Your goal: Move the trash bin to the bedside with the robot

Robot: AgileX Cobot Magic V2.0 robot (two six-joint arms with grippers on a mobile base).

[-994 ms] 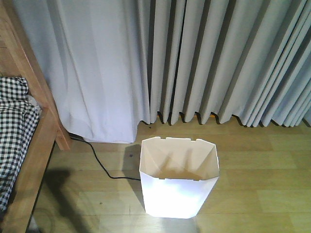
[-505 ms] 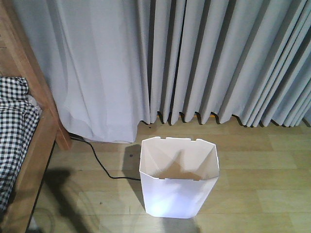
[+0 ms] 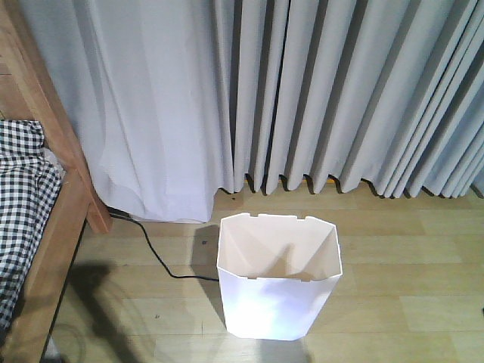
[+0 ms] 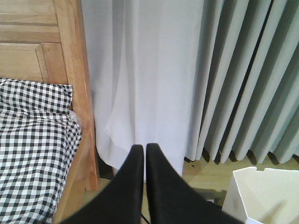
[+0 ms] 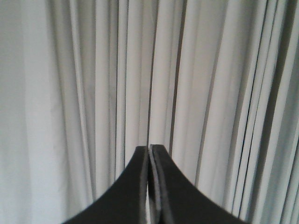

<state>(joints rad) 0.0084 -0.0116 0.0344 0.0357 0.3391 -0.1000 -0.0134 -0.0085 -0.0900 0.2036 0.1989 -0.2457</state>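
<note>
One white thin-plastic trash bin [image 3: 277,283] with an octagonal, notched rim stands upright low in the centre of the front view, its cream inside open to the camera and showing only shadow. It rests on the pale wooden plank floor [image 3: 408,272], with bare boards to its right as far as the frame edge and a narrower strip of floor to its left. One thin black cable [image 3: 155,253] runs across that strip from the curtain foot and passes behind the bin's left side.

One bed with a light-brown wooden frame [image 3: 57,227] fills the left edge of the front view, carrying black-and-white checked bedding [image 3: 19,204]; the bin stands well apart from it. Behind everything hang two kinds of curtain: a smooth white one [image 3: 144,106] beside the bed and pleated grey ones [image 3: 355,91] across the right.

In the left wrist view the left gripper [image 4: 140,148] shows two black fingers drawn together at the tips, nothing between them, with the bed at left and a corner of the bin at lower right. In the right wrist view the right gripper [image 5: 149,149] has its fingers pressed together, apparently empty, facing only pleated curtain.
</note>
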